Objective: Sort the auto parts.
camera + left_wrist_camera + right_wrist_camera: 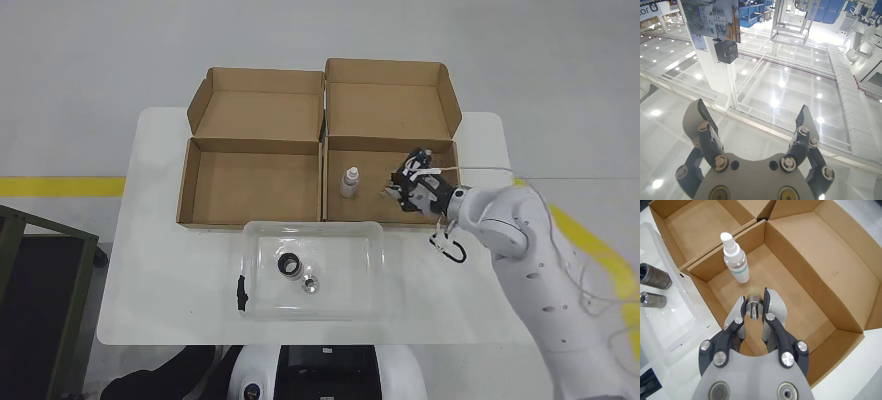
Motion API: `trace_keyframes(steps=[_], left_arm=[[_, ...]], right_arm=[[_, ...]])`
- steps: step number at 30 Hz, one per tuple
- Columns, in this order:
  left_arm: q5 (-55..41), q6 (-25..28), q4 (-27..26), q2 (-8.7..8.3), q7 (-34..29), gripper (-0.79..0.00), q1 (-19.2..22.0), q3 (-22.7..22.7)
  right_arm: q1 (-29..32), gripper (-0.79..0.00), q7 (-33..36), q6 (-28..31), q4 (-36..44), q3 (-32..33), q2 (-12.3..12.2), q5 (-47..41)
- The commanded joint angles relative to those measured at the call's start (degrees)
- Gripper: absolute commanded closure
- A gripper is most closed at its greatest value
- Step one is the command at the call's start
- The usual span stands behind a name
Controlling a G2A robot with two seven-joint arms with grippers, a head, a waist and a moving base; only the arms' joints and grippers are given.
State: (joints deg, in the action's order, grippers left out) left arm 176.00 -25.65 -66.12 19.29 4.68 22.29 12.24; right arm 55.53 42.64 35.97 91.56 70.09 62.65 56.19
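**Inspector:** State of the right jaws?

**Assessor:** Closed on a threaded stud (753, 306), clamped by its round head, the gap no wider than that head. The threaded shank points back toward the wrist, so the long axis runs along the jaws' own line, not across it.

**Inspector:** Where is the stud?

**Assessor:** Held over the floor of the right box (829, 262), inside its walls. It does not touch the cardboard, as far as I can tell. A spray bottle (736, 262) stands upright in the same box, just beyond the stud, near but apart.

**Inspector:** What does the next move depend on?

**Assessor:** In my judgement, on that gap. The bottle lies directly ahead of the jaws (a forward drift could tip it). Lowering straight down before release seems prudent.

**Inspector:** Which arm is nearer?

**Assessor:** The right arm (500, 215), plainly. The left jaws stand wide apart, hold nothing and face the ceiling.

**Inspector:** Count.

**Assessor:**
- Two boxes, the left box (702, 220) wall to wall with the right.
- One bottle.
- One stud.
- One clear tray (350, 295) on the surface (160, 300), in front of the boxes. It holds two metal cylinders, a larger sleeve (654, 276) and a smaller plug (652, 299), side by side and apart.
- A dark item (241, 292) at the tray's edge, too small to identify.
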Motion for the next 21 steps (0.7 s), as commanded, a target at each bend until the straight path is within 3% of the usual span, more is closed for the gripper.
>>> trace_keyframes(steps=[1,10,21], left_arm=[[0.0,0.0,0.0,0.00,0.0,-0.785,0.0,0.0],[0.0,0.0,0.0,0.00,0.0,-0.785,0.0,0.0],[0.0,0.0,0.0,0.00,0.0,-0.785,0.0,0.0]], right_arm=[[-1.3,0.000,1.3,0.3,-1.2,-1.3,0.2,-0.7],[-6.4,0.000,5.7,0.0,-5.7,-6.8,1.0,-1.4],[-10.6,0.000,6.3,-1.7,-11.0,-11.4,2.1,-0.8]])
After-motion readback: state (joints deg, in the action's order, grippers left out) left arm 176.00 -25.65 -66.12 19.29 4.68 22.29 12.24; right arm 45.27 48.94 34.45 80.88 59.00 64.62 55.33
